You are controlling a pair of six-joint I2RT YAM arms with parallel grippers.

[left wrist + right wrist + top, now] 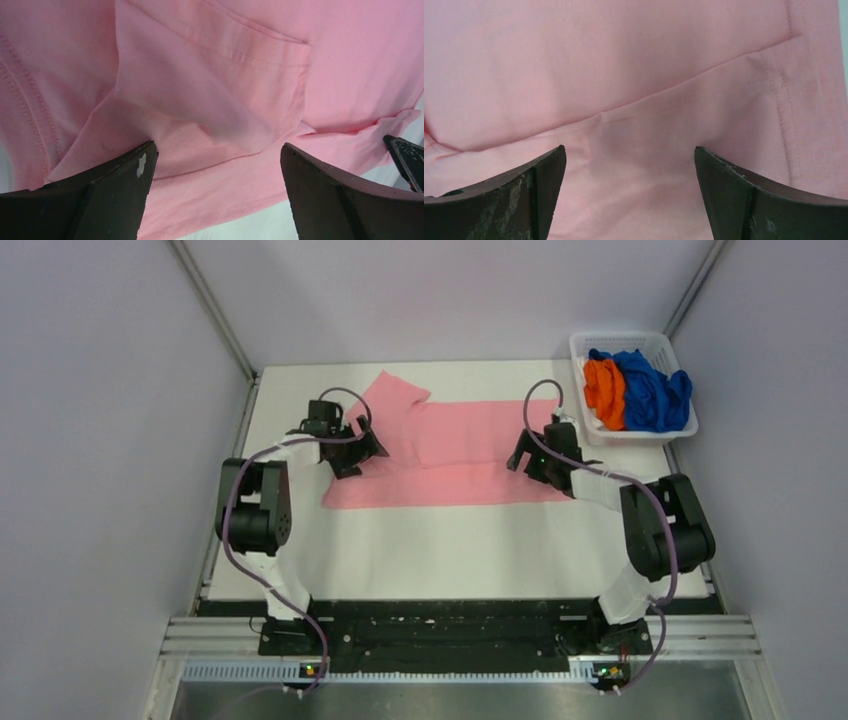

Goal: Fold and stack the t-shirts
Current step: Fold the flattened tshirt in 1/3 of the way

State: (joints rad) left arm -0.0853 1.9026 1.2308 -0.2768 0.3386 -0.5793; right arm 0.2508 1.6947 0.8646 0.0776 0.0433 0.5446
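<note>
White tabletop (pixel 450 550) is seen enclosed by pale grey walls, with both arm bases bolted at its near edge. On the far half of the table a light pink t-shirt (pixel 450 455) is spread flat, lying lengthwise from left to right, and one sleeve is pointed toward the far left corner. A second layer of the same cloth is laid over its near part, so that a straight folded edge is shown along the middle.

The left gripper (pixel 362 452) is held over the left end of the pink shirt, near the sleeve. In the left wrist view its fingers (pixel 115 195) are spread wide, and nothing is pinched between them. The cloth (pixel 240 75) below is layered, with a stitched sleeve hem folded across it and ribbed trim visible at the left border.

The right gripper (pixel 525 455) is held over the right end of the shirt. In the right wrist view its fingers (pixel 744 200) are likewise parted wide and nothing is gripped. Smooth pink cloth (pixel 624 75) is seen beneath, crossed by a slanting fold edge, and a stitched hem is seen running down the right side.

At the far right corner a white plastic basket (pixel 620 337) is placed just beyond the pink shirt. A bright orange t-shirt (pixel 605 390) and a royal blue t-shirt (pixel 652 390) are bunched inside it, side by side and touching.
</note>
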